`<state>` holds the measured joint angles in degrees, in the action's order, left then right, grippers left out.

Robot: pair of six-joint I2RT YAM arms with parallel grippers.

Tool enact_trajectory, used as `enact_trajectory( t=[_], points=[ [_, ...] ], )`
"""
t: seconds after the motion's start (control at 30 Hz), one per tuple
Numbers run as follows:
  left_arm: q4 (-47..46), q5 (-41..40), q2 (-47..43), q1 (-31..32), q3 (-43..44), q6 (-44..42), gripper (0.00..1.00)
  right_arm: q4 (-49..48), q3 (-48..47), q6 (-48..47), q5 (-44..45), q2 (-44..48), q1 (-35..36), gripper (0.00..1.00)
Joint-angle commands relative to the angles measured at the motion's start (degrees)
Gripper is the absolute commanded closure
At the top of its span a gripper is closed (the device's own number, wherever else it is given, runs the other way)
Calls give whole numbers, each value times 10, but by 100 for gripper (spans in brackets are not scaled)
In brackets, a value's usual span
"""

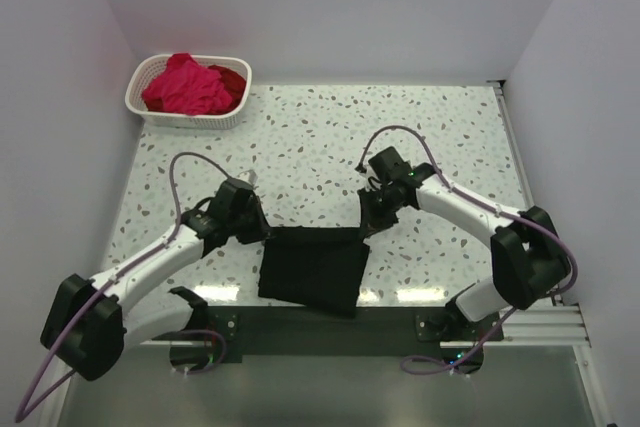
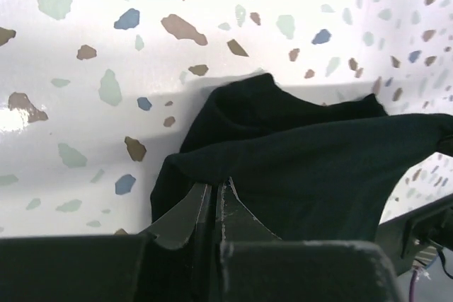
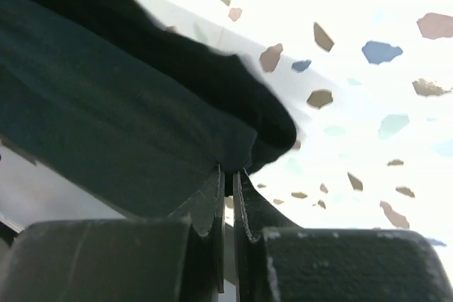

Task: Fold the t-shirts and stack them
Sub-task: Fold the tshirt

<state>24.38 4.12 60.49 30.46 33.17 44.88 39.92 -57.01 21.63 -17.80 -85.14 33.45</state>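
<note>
Tightly pinched, black t-shirt (image 1: 312,269) spans left hand (image 2: 218,189) to right hand (image 3: 228,173).

My 2 arms, white and black
Left arm (image 1: 150,269) and right arm (image 1: 462,205): white shells, black joints, lilac cable (image 1: 174,182) looping; my left gripper (image 2: 216,189) dark, matte, scuffed.
</note>
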Motion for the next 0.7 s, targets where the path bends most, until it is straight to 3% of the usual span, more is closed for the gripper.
enact_trajectory(
  t=[0.0,0.33,0.67],
  points=[
    [-47,-4,43,-18,13,-37,100,-4,15,-13,-14,-30,-5,100],
    [-79,10,98,-18,22,-85,98,-51,76,19,25,-33,-6,100],
    [-83,22,80,-10,35,-120,91,-8,64,40,73,71,-5,100]
  ],
)
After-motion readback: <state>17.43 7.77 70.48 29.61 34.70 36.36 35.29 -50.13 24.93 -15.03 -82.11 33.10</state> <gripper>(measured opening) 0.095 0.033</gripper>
